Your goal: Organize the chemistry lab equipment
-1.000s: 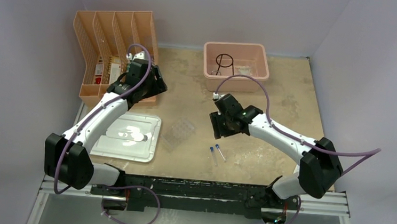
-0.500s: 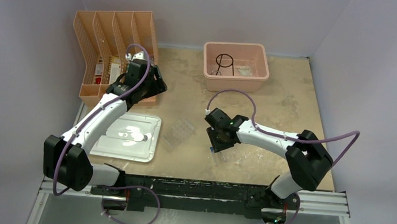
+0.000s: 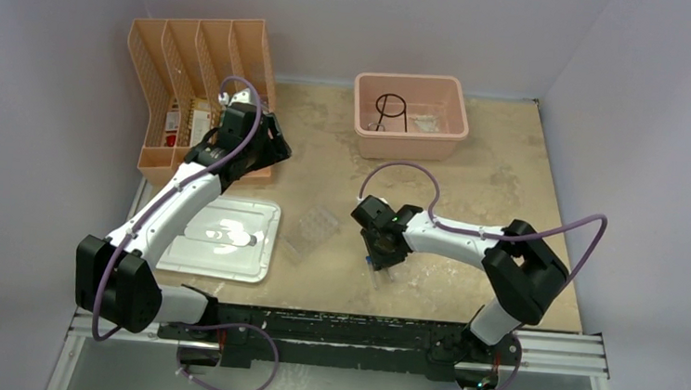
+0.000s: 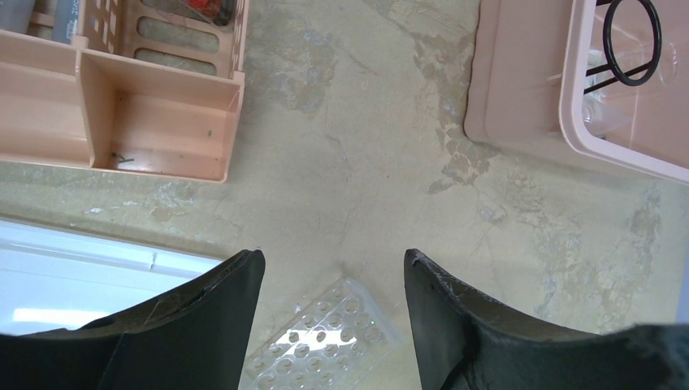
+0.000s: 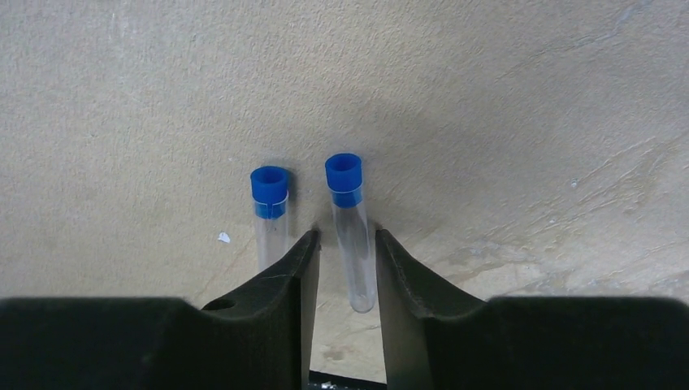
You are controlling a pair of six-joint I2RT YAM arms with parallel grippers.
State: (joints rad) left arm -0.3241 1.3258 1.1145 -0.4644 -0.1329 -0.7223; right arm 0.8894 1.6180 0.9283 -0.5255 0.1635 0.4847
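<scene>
Two blue-capped clear vials lie side by side on the table in the right wrist view. My right gripper [image 5: 347,236] is low over them, its jaws narrowly open and straddling the right vial [image 5: 354,252]. The left vial [image 5: 269,203] lies just outside my left finger. In the top view the right gripper [image 3: 384,254] partly covers both vials. My left gripper [image 4: 333,256] is open and empty, held high beside the orange organiser [image 3: 171,60]. The clear plastic tray [image 3: 313,227] with wells lies mid-table and shows below the left gripper [image 4: 325,345]. The black wire ring tripod [image 3: 391,108] sits in the pink bin [image 3: 409,137].
The flat white lid [image 3: 227,237] lies at the front left with a small glossy item on it. The orange organiser holds a few boxes in its slots. The pink bin [image 4: 520,89] stands at the back centre. Walls close in the table on three sides.
My right arm has moved toward the near edge and come down over the two vials. The left arm has not moved.
</scene>
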